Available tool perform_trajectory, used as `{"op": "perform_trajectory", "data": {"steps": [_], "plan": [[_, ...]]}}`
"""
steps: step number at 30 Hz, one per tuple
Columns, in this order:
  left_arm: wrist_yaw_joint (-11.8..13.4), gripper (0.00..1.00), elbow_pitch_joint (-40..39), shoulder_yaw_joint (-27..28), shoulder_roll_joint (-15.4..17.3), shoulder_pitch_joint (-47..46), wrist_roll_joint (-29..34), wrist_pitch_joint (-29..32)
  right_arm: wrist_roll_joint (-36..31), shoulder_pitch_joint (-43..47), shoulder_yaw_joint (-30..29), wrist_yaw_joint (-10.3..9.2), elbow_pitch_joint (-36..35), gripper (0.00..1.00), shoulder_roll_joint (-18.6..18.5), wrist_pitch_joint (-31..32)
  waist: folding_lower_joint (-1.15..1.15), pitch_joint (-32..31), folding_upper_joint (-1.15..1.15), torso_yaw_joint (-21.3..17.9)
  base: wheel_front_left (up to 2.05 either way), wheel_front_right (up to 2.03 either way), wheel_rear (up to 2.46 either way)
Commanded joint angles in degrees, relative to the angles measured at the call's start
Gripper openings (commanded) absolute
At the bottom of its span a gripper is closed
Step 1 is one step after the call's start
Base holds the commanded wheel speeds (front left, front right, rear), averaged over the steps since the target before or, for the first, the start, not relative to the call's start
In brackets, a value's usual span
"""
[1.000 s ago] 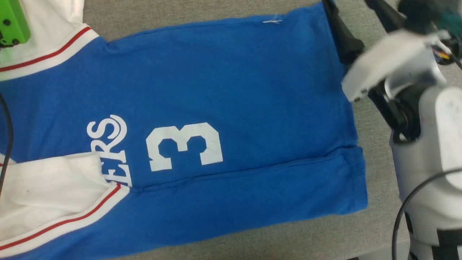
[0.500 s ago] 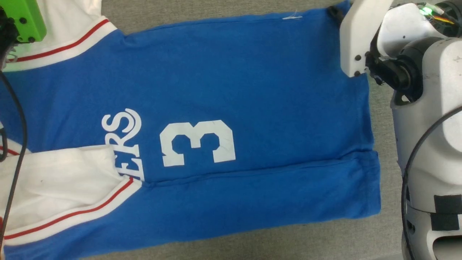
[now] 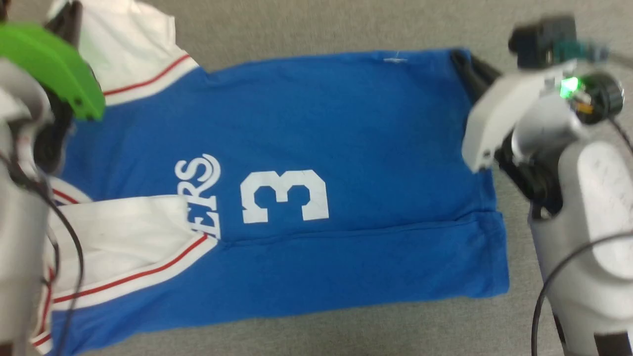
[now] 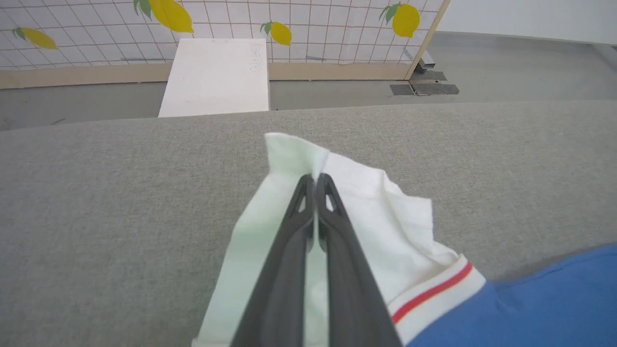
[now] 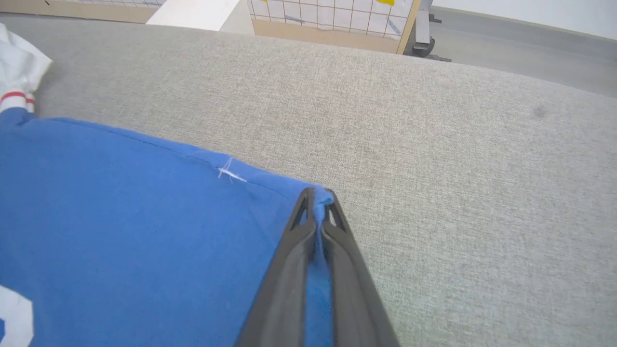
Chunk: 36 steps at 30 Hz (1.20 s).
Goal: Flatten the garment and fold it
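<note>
Right tool (image 5: 318,198) newly clamped, garment (image 5: 120,207) corner pinched

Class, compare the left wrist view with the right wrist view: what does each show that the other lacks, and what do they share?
Left wrist view, not the right: the left gripper, shut on the edge of the white sleeve.
Right wrist view, not the left: the right gripper, shut on a corner of the blue jersey; a white thread mark near that edge; part of the white number.
Both: the grey cloth surface, blue jersey cloth, the sleeve's red stripe trim, and the gridded panel behind.
</note>
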Motion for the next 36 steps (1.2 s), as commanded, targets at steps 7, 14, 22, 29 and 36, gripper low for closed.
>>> {"op": "perform_trajectory", "data": {"steps": [7, 14, 22, 29, 36], "plan": [[1.1, 0.00, -5.6, 1.8, -2.7, 16.2, -3.6, -6.5, 1.9, 9.4, 1.4, -0.09, 1.6, 0.00, -3.1, -9.1, 0.00, -14.4, 0.00, 4.2, 0.00, 0.00, 0.00], [3.7, 0.00, -10.2, 2.7, -5.7, 31.9, -7.6, -8.2, 2.7, 16.3, 0.7, -0.09, 4.0, 0.00, -5.9, -8.2, 0.00, -20.0, 0.00, 6.3, 0.00, 0.00, 0.00], [5.8, 0.00, -13.5, 3.0, -7.8, 43.9, -10.7, -8.5, 3.6, 21.2, 2.3, -0.09, 5.0, 0.00, -9.7, -1.3, 0.00, -22.1, 0.00, 7.4, 0.00, 0.00, 0.00], [6.4, 0.00, -12.9, 2.4, -8.9, 49.8, -11.7, -9.0, 4.1, 22.4, 5.5, -0.09, 7.6, 0.00, -12.2, 1.3, 0.00, -21.5, 0.00, 8.2, 0.00, 0.00, 0.00], [3.9, 0.00, -7.7, -1.3, -10.7, 48.8, -11.1, -9.3, 5.4, 22.6, 7.0, -0.09, 12.0, 0.00, -11.3, 2.2, 0.00, -21.1, 0.00, 9.0, 0.00, 0.00, 0.00]]}}
